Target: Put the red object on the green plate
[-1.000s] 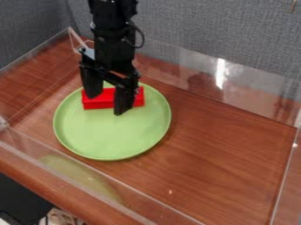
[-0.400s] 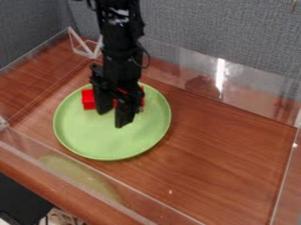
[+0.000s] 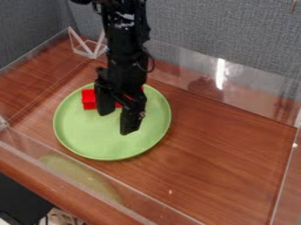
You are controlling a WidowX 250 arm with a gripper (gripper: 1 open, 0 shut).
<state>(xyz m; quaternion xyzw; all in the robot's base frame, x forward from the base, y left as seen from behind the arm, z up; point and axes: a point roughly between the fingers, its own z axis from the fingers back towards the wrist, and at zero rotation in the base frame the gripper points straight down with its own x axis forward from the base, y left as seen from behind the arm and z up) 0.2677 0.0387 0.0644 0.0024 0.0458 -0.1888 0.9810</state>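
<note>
Presently, the black robot gripper is hanging over the large round lime-green plate with its fingers standing apart in a released state. Beneath and partly behind it, the matte bright red oblong block is lying on the far part of the plate, only its left portion showing plainly, the remainder being hidden by the gripper. The plate itself is resting flat on the glossy reddish-brown wooden bench.
</note>
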